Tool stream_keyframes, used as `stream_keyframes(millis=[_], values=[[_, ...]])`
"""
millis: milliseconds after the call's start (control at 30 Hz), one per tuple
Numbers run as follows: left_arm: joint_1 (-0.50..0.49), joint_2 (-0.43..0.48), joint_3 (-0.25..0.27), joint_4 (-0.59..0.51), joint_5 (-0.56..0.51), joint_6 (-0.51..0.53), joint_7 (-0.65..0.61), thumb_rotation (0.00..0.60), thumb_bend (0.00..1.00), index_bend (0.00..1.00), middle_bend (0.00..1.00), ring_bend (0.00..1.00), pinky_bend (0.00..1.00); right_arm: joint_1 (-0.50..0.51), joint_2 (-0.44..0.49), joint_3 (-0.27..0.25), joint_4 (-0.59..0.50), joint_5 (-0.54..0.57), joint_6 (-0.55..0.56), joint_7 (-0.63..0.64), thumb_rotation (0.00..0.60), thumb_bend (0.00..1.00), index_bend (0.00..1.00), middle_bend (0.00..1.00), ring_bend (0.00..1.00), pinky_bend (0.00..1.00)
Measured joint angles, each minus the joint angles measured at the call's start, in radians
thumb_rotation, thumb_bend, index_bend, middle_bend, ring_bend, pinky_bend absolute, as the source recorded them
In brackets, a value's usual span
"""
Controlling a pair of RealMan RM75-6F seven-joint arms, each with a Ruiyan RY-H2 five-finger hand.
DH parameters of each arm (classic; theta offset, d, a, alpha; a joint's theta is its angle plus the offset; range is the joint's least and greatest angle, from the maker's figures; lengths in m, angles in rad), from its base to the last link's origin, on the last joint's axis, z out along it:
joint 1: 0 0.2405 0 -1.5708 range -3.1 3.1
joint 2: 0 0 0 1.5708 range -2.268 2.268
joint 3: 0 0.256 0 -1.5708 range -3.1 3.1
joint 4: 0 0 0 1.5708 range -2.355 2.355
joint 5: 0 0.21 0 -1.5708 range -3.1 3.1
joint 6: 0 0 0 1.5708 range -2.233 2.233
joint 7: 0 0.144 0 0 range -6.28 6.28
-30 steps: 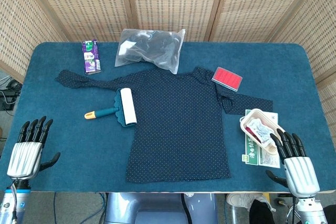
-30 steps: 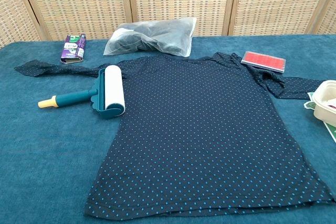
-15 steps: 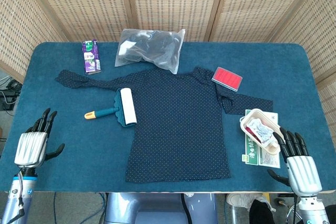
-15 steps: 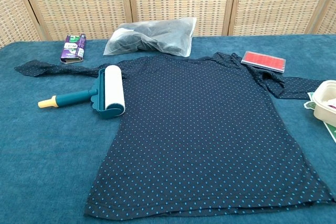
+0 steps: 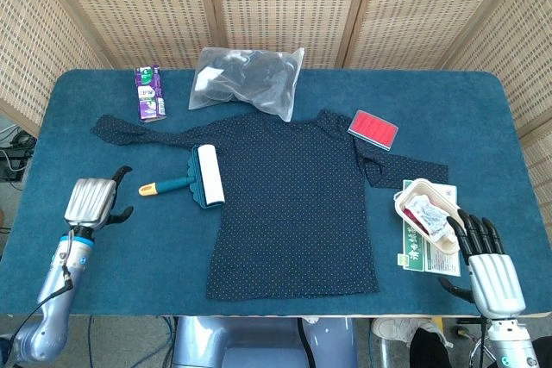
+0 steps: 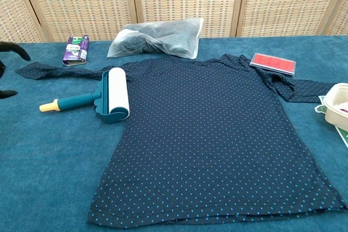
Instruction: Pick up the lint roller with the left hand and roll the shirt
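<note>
Leftmost, we found the left hand point(image 5: 92, 202) over the table point(image 5: 517, 144) near its left edge, holding nothing, with its fingers apart and curled downward; in the chest view only dark fingertips point(image 6: 15, 50) showed at the left border. Just beside it, toward the middle, lay the lint roller point(image 5: 194, 178), its yellow-tipped handle pointing at the left hand and its white roll resting on the edge of the shirt point(image 5: 293, 213), below the left sleeve. We saw the hand and the roller apart, not touching. Toward the far left corner lay a small purple packet point(image 5: 150, 91), just past the end of that sleeve. At the middle of the far edge sat a clear plastic bag point(image 5: 248, 79) with dark contents, touching the collar area of the shirt. The shirt itself, dark blue with small dots, lay spread flat across the middle of the table, its hem toward the near edge. On its right shoulder rested a red flat box point(image 5: 373, 129). Further right, near the near right corner, we noted a white tray point(image 5: 428, 215) sitting on a green-and-white printed sheet point(image 5: 412, 252). Last, the right hand point(image 5: 487, 265) hung at the near right corner, empty, fingers straight and slightly spread.
</note>
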Motion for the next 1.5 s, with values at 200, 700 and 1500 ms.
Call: stream_keyframes(millis=[200,700,1500], values=[[-0.107,-0.049,-0.017,0.104,-0.132,-0.09,0.059,0.6,0.3,0.34,0.8,0.68,0.67,0.003,-0.002,0.005,0.009,0.019,-0.01,0.004,0.6,0.14,0.0,0.0,0.0,0.0],[-0.256,-0.172,0.015,0.288,-0.293,-0.145,0.14,0.6,0.31,0.38,0.8,0.68,0.67,0.004,0.002,0.009,0.012,0.024,-0.007,0.016,0.6,0.14,0.0,0.0,0.0,0.0],[-0.369,-0.333,0.057,0.484,-0.446,-0.188,0.175,0.6,0.35,0.48,0.8,0.68,0.67,0.006,0.006,0.007,0.014,0.019,-0.003,0.033,0.6,0.14,0.0,0.0,0.0,0.0]])
